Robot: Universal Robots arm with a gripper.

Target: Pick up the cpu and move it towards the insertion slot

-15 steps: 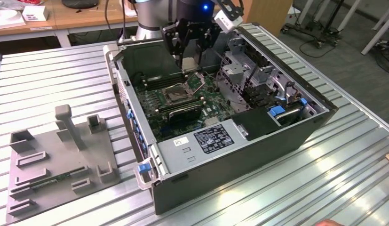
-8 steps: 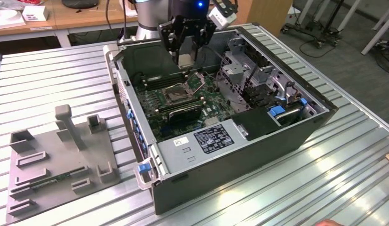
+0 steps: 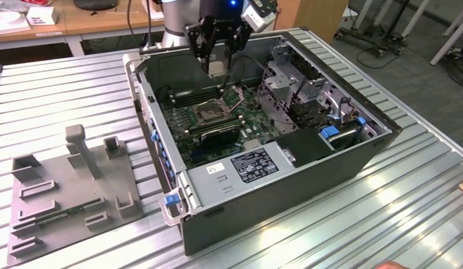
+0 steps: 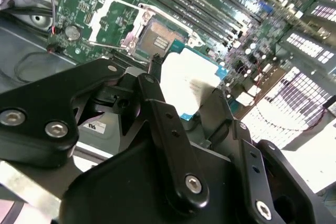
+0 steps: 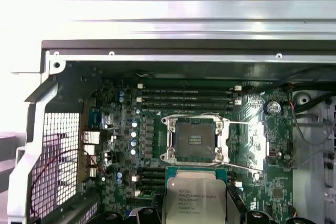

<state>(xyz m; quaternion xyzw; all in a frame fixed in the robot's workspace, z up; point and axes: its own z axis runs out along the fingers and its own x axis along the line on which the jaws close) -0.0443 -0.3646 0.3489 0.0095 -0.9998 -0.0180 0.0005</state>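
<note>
My gripper (image 3: 216, 60) hangs over the back of the open computer case, shut on the cpu (image 3: 216, 69), a small pale square held above the motherboard. In both wrist views the cpu (image 5: 194, 196) (image 4: 188, 80) shows its silvery top between the black fingers (image 4: 152, 98). The insertion slot (image 3: 211, 111) is a square socket with a dark centre and a shiny metal frame on the green board. It lies open below and just ahead of the chip (image 5: 195, 139) (image 4: 156, 39). The cpu is not touching the slot.
The case walls (image 3: 153, 106) ring the motherboard. A drive cage with cables (image 3: 298, 95) stands toward the exterior view's right, and a power supply lies along the case's near side. Black memory slots (image 5: 186, 94) flank the socket. A grey plastic tray (image 3: 67, 190) lies on the slatted table at the exterior view's left.
</note>
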